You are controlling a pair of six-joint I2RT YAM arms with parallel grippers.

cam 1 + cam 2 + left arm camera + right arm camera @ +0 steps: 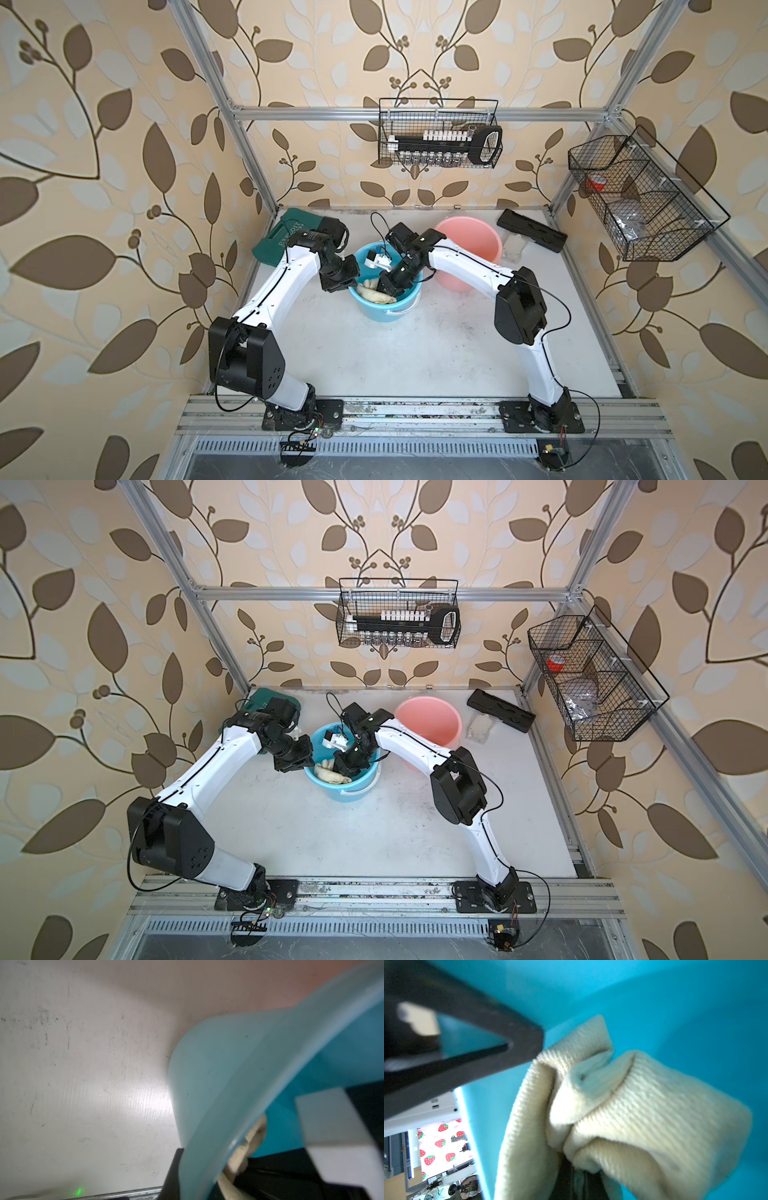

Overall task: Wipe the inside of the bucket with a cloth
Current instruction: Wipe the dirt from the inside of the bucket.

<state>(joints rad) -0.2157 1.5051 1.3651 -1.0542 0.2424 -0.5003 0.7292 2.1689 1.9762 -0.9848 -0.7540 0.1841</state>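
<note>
The cloth point(372, 293), where is it?
Bunched up inside the blue bucket point(374, 313), against its six o'clock wall, mid-worktop point(415, 353).
What are the grippers doing?
The right gripper point(388, 292) reaches into the bucket, closed on the cloth. The left gripper point(353, 286) is clamped over the bucket's rim at nine o'clock.
Anything nearby?
A pink bucket point(469, 249) stands at two o'clock.

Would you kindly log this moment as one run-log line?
left gripper: shut on blue bucket rim | right gripper: shut on cloth, inside it
</note>
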